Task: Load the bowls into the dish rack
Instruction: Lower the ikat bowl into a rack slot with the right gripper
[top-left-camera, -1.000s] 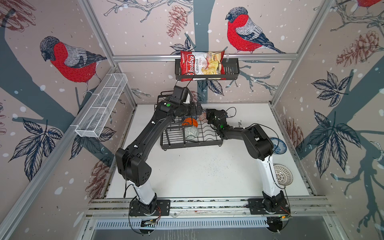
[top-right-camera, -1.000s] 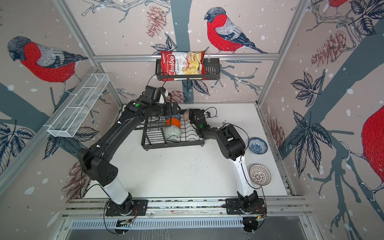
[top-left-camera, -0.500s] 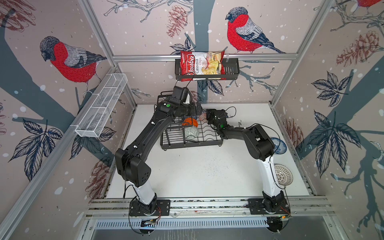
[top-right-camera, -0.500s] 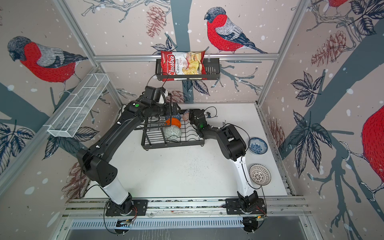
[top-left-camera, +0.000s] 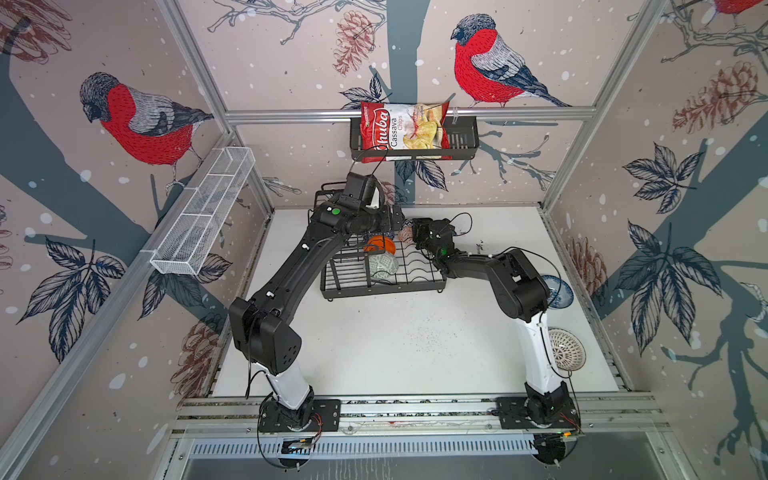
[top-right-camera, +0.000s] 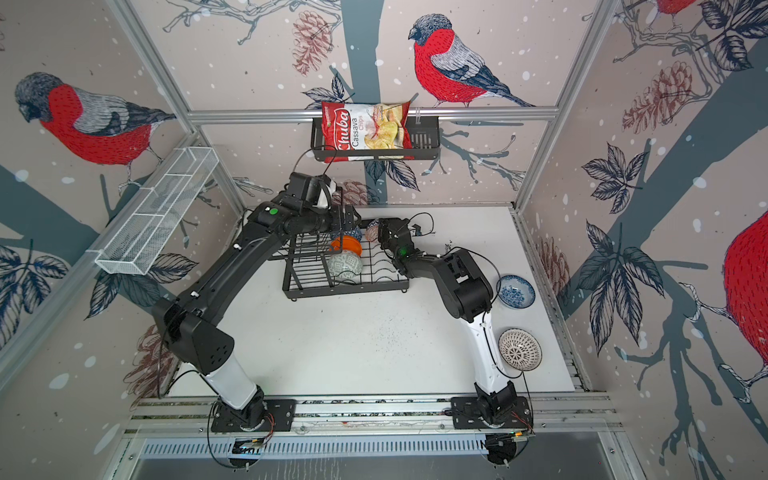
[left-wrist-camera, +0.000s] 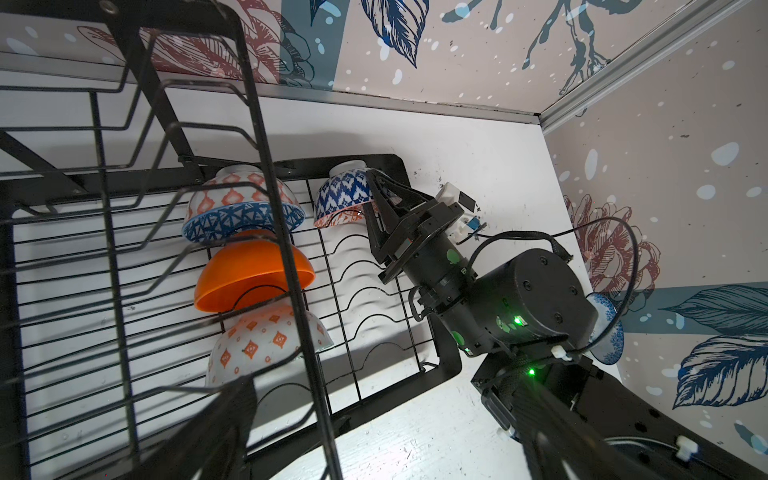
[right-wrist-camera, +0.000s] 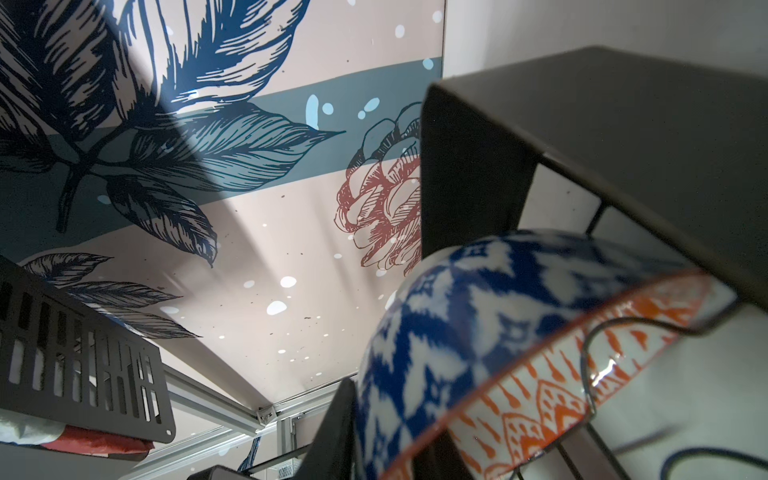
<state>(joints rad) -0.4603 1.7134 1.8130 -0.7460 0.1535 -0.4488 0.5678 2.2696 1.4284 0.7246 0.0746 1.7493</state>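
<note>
In the black dish rack three bowls stand on edge in one row: a red-and-white one with a blue band, a plain orange one and a patterned one. The dark-blue geometric bowl rests in the rack's back right corner. My right gripper straddles its rim, jaws slightly open. My left gripper hangs wide open and empty by the upper basket. A blue-flowered bowl and a lattice bowl lie on the table at the right.
A black shelf basket with a chips bag hangs on the back wall. A long white mesh basket is fixed to the left wall. The enclosure walls stand close behind and beside the rack.
The right gripper's jaws have parted a little at the blue bowl's rim. Neither arm has visibly shifted.
</note>
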